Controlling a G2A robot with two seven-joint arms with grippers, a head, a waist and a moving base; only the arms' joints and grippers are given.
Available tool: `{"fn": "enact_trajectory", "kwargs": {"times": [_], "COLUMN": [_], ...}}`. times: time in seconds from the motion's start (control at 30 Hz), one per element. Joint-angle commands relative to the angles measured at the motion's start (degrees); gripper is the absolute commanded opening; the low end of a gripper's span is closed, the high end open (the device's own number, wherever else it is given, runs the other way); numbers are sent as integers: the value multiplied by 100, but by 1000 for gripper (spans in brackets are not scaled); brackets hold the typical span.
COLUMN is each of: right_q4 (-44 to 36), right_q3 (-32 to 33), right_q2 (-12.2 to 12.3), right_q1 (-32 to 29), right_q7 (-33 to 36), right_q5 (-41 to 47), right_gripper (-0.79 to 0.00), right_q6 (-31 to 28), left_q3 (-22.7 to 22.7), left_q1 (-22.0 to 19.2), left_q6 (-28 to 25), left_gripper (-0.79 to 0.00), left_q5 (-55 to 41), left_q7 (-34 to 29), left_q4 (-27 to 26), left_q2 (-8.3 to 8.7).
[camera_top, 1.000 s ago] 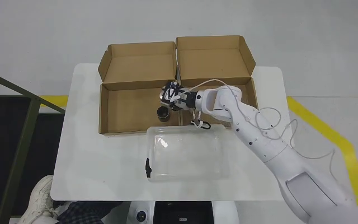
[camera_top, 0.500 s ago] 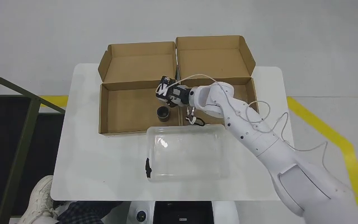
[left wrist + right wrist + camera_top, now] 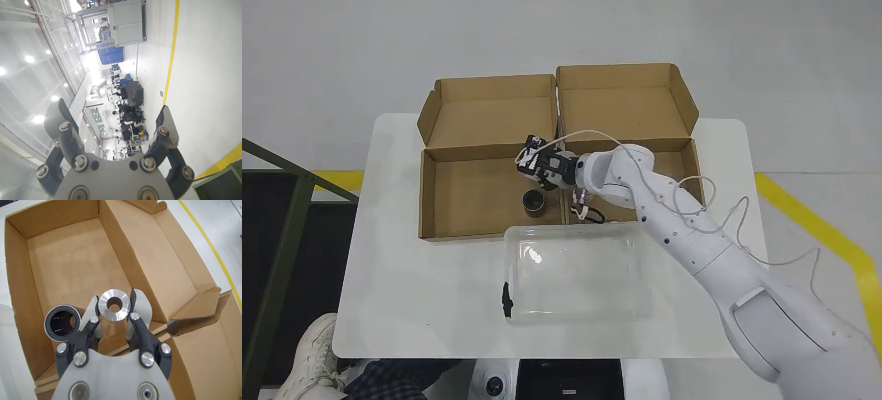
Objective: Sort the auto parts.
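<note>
Pointing out at the big room, the left hand [image 3: 113, 108] is spread wide with nothing in it. The left box [image 3: 467, 195] sits on the white surface [image 3: 392, 250], and it is the place to watch. Inside the left box, near its right wall, a black round part [image 3: 533, 203] seems to stand on end with its hole facing up. Just past that part, farther back in the left box, the right hand [image 3: 114, 296] hangs above the box floor. Its two fingers [image 3: 140, 302] squeeze a shiny silver ring [image 3: 122, 311] from both sides. The ring is up in the air, not touching the black part or the box wall. Right beside the left box is the right box [image 3: 626, 112]. In front of the left box is a clear bin [image 3: 582, 275] with one small black thing [image 3: 506, 298] at its left edge.

I think the job now is to put the ring down in the left box. To do it well, the hand should go down slowly over a bare bit of floor and stay off the black part and the wall. It should let go only when the ring is low, so it does not roll or bounce.
</note>
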Motion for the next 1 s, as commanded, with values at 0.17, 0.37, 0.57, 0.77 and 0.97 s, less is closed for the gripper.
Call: {"fn": "enact_trajectory", "kwargs": {"times": [0.17, 0.37, 0.57, 0.77, 0.97], "right_q4": [84, 67, -318, -873, -1531], "right_q3": [18, 80, 263, 571, 1017], "right_q2": [-68, -100, -38, 89, 274], "right_q1": [22, 23, -86, -280, -670], "right_q7": [55, 39, -30, 58, 261], "right_q5": [-37, -65, -190, -286, -289], "right_gripper": [-502, -499, -496, -493, -446], "right_q6": [-45, -90, -208, -378, -541], "left_q3": [0, 0, 0, 0, 0], "left_q1": [0, 0, 0, 0, 0], "left_q6": [0, 0, 0, 0, 0], "left_gripper": [0, 0, 0, 0, 0], "left_q5": [0, 0, 0, 0, 0], "left_q7": [0, 0, 0, 0, 0], "left_q4": [0, 0, 0, 0, 0], "left_q2": [0, 0, 0, 0, 0]}}
